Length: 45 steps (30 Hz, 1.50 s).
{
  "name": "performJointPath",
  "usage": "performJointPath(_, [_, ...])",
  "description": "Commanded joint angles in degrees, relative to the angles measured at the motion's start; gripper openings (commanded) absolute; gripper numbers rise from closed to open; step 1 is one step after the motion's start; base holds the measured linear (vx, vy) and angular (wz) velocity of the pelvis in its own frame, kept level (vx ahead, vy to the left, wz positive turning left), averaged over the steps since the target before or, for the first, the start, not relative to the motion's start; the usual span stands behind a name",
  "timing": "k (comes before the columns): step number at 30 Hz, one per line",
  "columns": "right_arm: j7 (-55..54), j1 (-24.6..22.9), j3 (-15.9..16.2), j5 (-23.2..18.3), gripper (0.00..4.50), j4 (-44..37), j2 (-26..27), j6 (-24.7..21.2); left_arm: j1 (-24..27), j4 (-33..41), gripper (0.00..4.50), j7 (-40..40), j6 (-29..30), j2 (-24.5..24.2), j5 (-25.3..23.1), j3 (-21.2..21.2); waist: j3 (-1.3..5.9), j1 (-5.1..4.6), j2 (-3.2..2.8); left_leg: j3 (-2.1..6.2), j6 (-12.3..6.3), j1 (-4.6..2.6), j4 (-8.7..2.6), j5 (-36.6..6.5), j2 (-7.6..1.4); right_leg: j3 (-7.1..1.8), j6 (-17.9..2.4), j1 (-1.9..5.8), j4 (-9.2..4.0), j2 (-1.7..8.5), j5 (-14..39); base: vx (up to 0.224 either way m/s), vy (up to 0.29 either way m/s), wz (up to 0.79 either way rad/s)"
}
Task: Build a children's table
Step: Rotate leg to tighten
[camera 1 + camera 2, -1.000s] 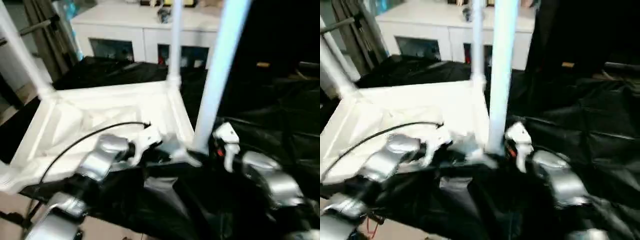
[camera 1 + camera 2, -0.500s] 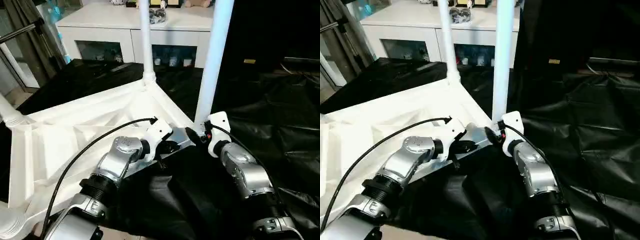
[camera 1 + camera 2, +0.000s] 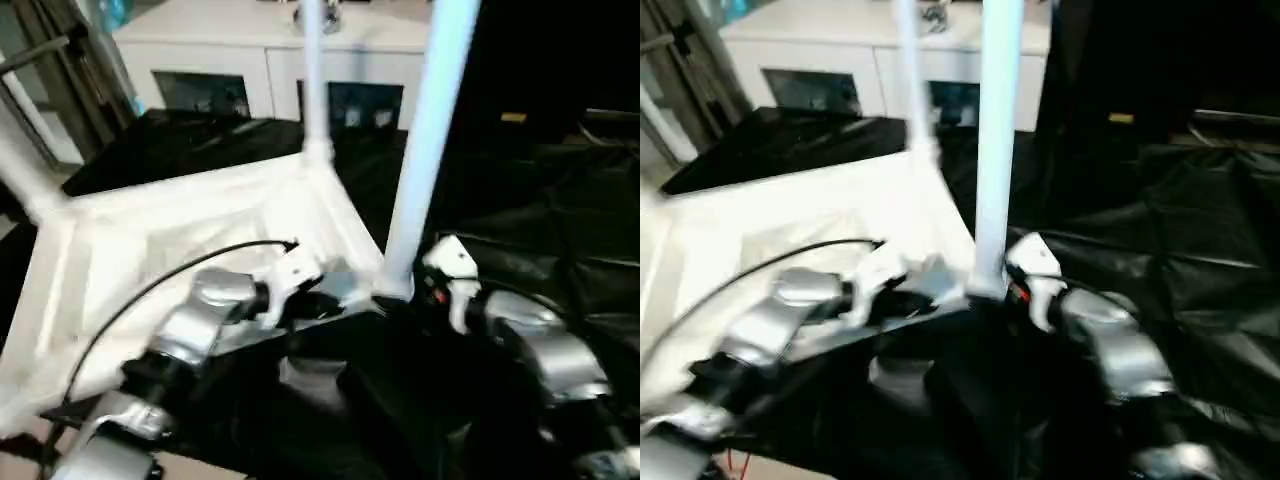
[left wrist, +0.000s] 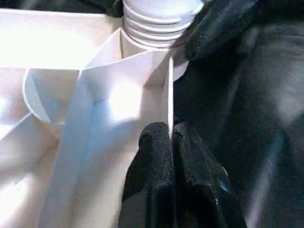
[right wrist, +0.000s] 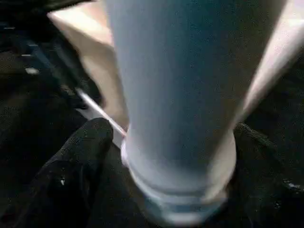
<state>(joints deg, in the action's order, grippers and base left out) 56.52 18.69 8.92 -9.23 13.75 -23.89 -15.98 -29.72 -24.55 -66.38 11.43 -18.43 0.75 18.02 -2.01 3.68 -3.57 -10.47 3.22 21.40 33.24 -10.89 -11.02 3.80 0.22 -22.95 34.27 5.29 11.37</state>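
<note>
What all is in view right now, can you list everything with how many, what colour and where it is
Tabletop: one, white, upside down on the black sheet, ribbed underside up.
Legs: four, white, upright in corner sockets; near corner, far corner, left corner, lower-left corner.
Black sheet: one, black, crumpled, under and right of the tabletop.
Cabinet: one, white with glass doors, behind the work.
Cable: one, black, arcing over the left arm.
Left gripper: black fingers pinched on a thin wall of the tabletop beside the near corner socket.
Right gripper: by the foot of the near leg, one finger on each side of the leg.
</note>
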Motion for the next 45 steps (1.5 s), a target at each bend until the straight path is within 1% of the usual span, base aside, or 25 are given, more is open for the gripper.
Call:
performJointPath(1, [6.0, -1.2, 4.0, -1.8, 3.88, -2.4, -0.9, -1.7, 0.5, 2.4, 0.0, -3.1, -0.3, -0.4, 1.9, 1.3, 3.57, 0.39, 0.43, 0.39, -8.91, -0.33, -2.52, -2.5, -1.98, -1.99, -17.5, 3.2, -2.36, 2.69, -5.5, 0.0, 0.0, 0.0])
performJointPath(3, [7.5, -1.6, 4.3, -2.1, 3.88, -2.8, -1.5, -2.1, 0.6, 2.9, 0.0, -3.9, -0.3, -0.8, 2.1, 1.4, 3.38, 0.65, 0.53, 0.44, -7.82, -0.46, -2.8, -5.4, -2.28, -2.05, -17.1, 3.22, -2.63, 2.76, -1.6, 0.0, 0.0, 0.0])
performJointPath(5, [8.1, -1.9, 4.4, -2.5, 3.88, -3.1, -1.5, -2.9, 0.8, 3.1, 0.0, -4.1, -0.6, -1.1, 2.1, 1.5, 3.15, 0.75, 0.71, 0.42, -5.84, -0.56, -3.12, -8.4, -2.32, -2.14, -16.4, 3.07, -3.02, 2.83, 3.0, 0.0, 0.0, 0.0])
performJointPath(8, [7.9, -2.3, 4.4, -3.0, 3.6, -3.5, -0.9, -3.7, 0.9, 3.2, 0.0, -4.1, -0.6, -1.4, 2.1, 1.3, 2.95, 0.81, 0.88, 0.48, -3.86, -0.68, -3.42, -10.7, -2.22, -2.33, -14.9, 3.02, -3.48, 2.98, 7.9, 0.0, 0.0, 0.0])
performJointPath(11, [7.6, -2.6, 4.8, -3.1, 3.39, -3.5, -0.4, -3.8, 1.3, 3.3, 0.0, -4.0, -0.7, -1.3, 1.9, 1.4, 2.94, 0.84, 0.83, 0.5, -2.87, -0.67, -3.46, -11.0, -2.13, -2.46, -13.8, 2.95, -3.64, 2.95, 9.5, 0.0, 0.0, 0.0])
performJointPath(14, [6.6, -2.8, 4.5, -3.5, 3.25, -4.1, 0.5, -4.5, 1.9, 3.9, 0.0, -3.9, -0.2, -1.2, 2.2, 1.4, 3.05, 0.83, 0.9, 0.51, -2.96, -0.58, -3.35, -9.7, -2.04, -2.47, -13.7, 3.02, -3.45, 2.88, 7.9, 0.0, 0.0, 0.0])
performJointPath(15, [6.6, -2.8, 4.4, -3.5, 3.07, -4.1, 0.5, -4.5, 1.9, 3.9, 0.0, -3.9, -0.2, -1.2, 2.2, 1.4, 3.09, 0.84, 0.89, 0.51, -3.08, -0.54, -3.31, -9.3, -2.02, -2.45, -13.8, 3.06, -3.38, 2.86, 7.4, 0.0, 0.0, 0.0])
performJointPath(18, [0.8, -2.1, 2.8, -2.0, 2.92, -2.2, 3.1, -4.0, 1.1, 1.9, 0.0, -0.7, -0.1, 0.2, 1.2, 1.0, 3.13, 0.69, 0.75, 0.48, -3.11, -0.6, -3.22, -8.6, -1.96, -2.42, -14.0, 2.88, -3.33, 2.8, 6.5, 0.0, 0.0, 0.0])
performJointPath(19, [-5.0, -1.1, 1.6, -0.1, 2.84, 0.5, 5.3, -3.3, 0.3, 0.5, 0.0, 2.1, 0.6, 1.4, 0.5, 0.5, 3.0, 0.47, 0.77, 0.46, -2.58, -0.59, -3.34, -9.3, -1.87, -2.4, -14.0, 2.78, -3.48, 2.75, 7.6, 0.0, 0.0, 0.0])
performJointPath(21, [-10.1, -0.3, 0.0, 0.7, 2.76, 2.9, 7.4, -3.5, -0.4, -0.7, 0.0, 4.8, 1.1, 2.7, -0.2, 0.1, 2.84, 0.11, 1.04, 0.59, -1.27, -0.68, -3.62, -11.9, -1.73, -2.34, -13.1, 2.86, -3.85, 2.84, 12.0, 0.0, 0.0, 0.0])
performJointPath(22, [-13.3, 0.4, -1.1, 0.9, 2.74, 4.5, 9.0, -3.8, -1.1, -1.7, 0.0, 7.2, 1.8, 3.9, -0.6, -0.4, 2.76, -0.12, 0.91, 0.52, -0.57, -0.97, -3.67, -12.8, -1.74, -2.49, -12.6, 2.52, -4.12, 2.82, 13.9, 0.0, 0.0, 0.0])
performJointPath(23, [-16.5, 0.9, -2.1, 1.0, 2.73, 5.9, 10.7, -3.8, -1.8, -2.6, 0.0, 9.6, 2.6, 5.2, -0.9, -0.8, 2.6, -0.52, 0.81, 0.6, 0.1, -0.96, -3.8, -14.0, -1.66, -2.46, -12.2, 2.46, -4.32, 2.85, 15.9, 0.0, 0.0, 0.0])
performJointPath(24, [-19.4, 1.3, -2.9, 1.2, 2.73, 7.1, 12.3, -4.0, -2.5, -3.2, 0.0, 11.8, 3.4, 6.4, -1.3, -1.2, 2.68, -0.58, 0.98, 0.74, 0.27, -0.84, -3.86, -14.0, -1.59, -2.37, -11.7, 2.73, -4.39, 2.9, 16.7, 0.0, 0.0, 0.0])
performJointPath(26, [-23.9, 1.9, -3.7, 1.8, 2.72, 8.5, 14.7, -4.2, -3.4, -4.0, 0.0, 14.7, 4.3, 8.1, -1.7, -1.5, 2.65, -0.66, 1.01, 0.79, 0.38, -0.93, -3.89, -14.2, -1.58, -2.44, -10.6, 2.51, -4.67, 2.91, 18.3, 0.0, 0.0, 0.0])
performJointPath(27, [-26.2, 2.3, -4.1, 2.1, 2.72, 9.2, 16.0, -4.3, -3.8, -4.4, 0.0, 16.0, 4.7, 9.0, -1.9, -1.6, 2.69, -0.75, 1.33, 0.78, 0.24, -0.73, -3.91, -13.8, -1.56, -2.45, -10.3, 2.68, -4.66, 2.88, 18.2, 0.0, 0.0, 0.0])
performJointPath(28, [-31.6, 3.0, -4.7, 3.1, 2.72, 11.1, 18.9, -3.3, -4.5, -5.2, 0.0, 19.0, 5.6, 11.3, -2.2, -1.8, 2.65, -0.73, 1.55, 0.71, 0.01, -0.64, -3.91, -13.3, -1.55, -2.51, -10.1, 2.53, -4.63, 2.91, 18.0, 0.0, 0.0, 0.0])
performJointPath(29, [-31.6, 3.0, -4.7, 3.1, 2.72, 11.1, 18.9, -3.3, -4.5, -5.2, 0.0, 19.0, 5.6, 11.3, -2.2, -1.8, 2.65, -0.8, 1.29, 0.7, 0.12, -0.78, -3.89, -13.3, -1.5, -2.5, -10.0, 2.33, -4.78, 2.91, 18.5, 0.0, 0.0, 0.0])
performJointPath(31, [-33.7, 3.3, -3.2, 5.3, 2.72, 12.9, 20.8, -0.1, -4.5, -5.5, 0.0, 20.4, 5.4, 13.1, -2.8, -1.1, 2.67, -0.75, 1.36, 0.68, 0.05, -0.82, -3.9, -13.5, -1.63, -2.54, -9.8, 2.22, -4.86, 2.88, 17.9, 0.0, 0.0, 0.0])
performJointPath(32, [-32.6, 3.3, -2.7, 5.4, 2.72, 12.8, 20.8, 0.0, -4.3, -5.3, 0.0, 20.1, 5.2, 13.4, -2.7, -1.0, 2.68, -0.73, 1.4, 0.72, 0.0, -0.67, -3.93, -13.7, -1.56, -2.51, -9.7, 2.4, -4.8, 2.87, 17.5, 0.0, 0.0, 0.0])
performJointPath(34, [-31.8, 3.2, -2.4, 5.5, 3.26, 12.7, 20.8, -0.1, -4.2, -5.2, 0.0, 19.9, 5.1, 13.6, -2.7, -0.9, 2.76, -0.66, 1.4, 0.73, -0.51, -0.61, -3.93, -13.3, -1.57, -2.51, -9.7, 2.51, -4.65, 2.8, 16.2, 0.0, 0.0, 0.0])
performJointPath(35, [-30.6, 3.2, -2.4, 4.9, 3.4, 12.0, 20.8, -0.7, -4.0, -5.0, 0.0, 19.2, 4.9, 13.4, -2.6, -0.7, 2.72, -0.82, 1.9, 0.65, -0.83, -0.52, -3.91, -13.1, -1.59, -2.53, -9.8, 2.53, -4.65, 2.72, 15.5, 0.0, 0.0, 0.0])
performJointPath(37, [-30.0, 3.1, -2.4, 4.5, 3.57, 11.5, 20.8, -1.0, -3.9, -4.8, 0.0, 18.6, 5.0, 13.1, -2.6, -0.6, 2.71, -0.7, 1.51, 0.71, -1.13, -0.54, -3.96, -13.1, -1.64, -2.55, -9.9, 2.52, -4.61, 2.84, 15.7, 0.0, 0.0, 0.0])
performJointPath(40, [-24.8, 3.1, -0.4, 4.9, 3.57, 9.1, 17.3, -0.1, -3.1, -4.4, 0.0, 14.4, 3.5, 10.3, -2.0, 0.1, 2.79, -0.8, 1.1, 0.81, -0.82, -0.52, -4.0, -13.7, -1.64, -2.5, -10.0, 2.65, -4.52, 2.77, 15.0, 0.0, 0.0, 0.0])
performJointPath(43, [-23.2, 3.0, 0.2, 5.0, 3.57, 8.5, 16.2, 0.5, -2.9, -4.2, 0.0, 13.1, 3.1, 9.5, -1.8, 0.3, 2.95, -1.0, 1.34, 0.75, -1.49, -0.29, -3.77, -12.2, -1.6, -2.5, -11.0, 2.92, -4.15, 2.75, 10.8, 0.0, 0.0, 0.0])
performJointPath(45, [-14.5, 1.7, 1.1, 2.9, 3.57, 4.5, 12.0, 1.1, -2.7, -3.8, 0.0, 8.7, 1.4, 7.0, -1.3, 0.4, 3.05, -1.03, 1.21, 0.68, -1.98, -0.36, -3.6, -11.6, -1.52, -2.45, -11.8, 3.05, -4.04, 2.7, 9.3, 0.0, 0.0, 0.0])
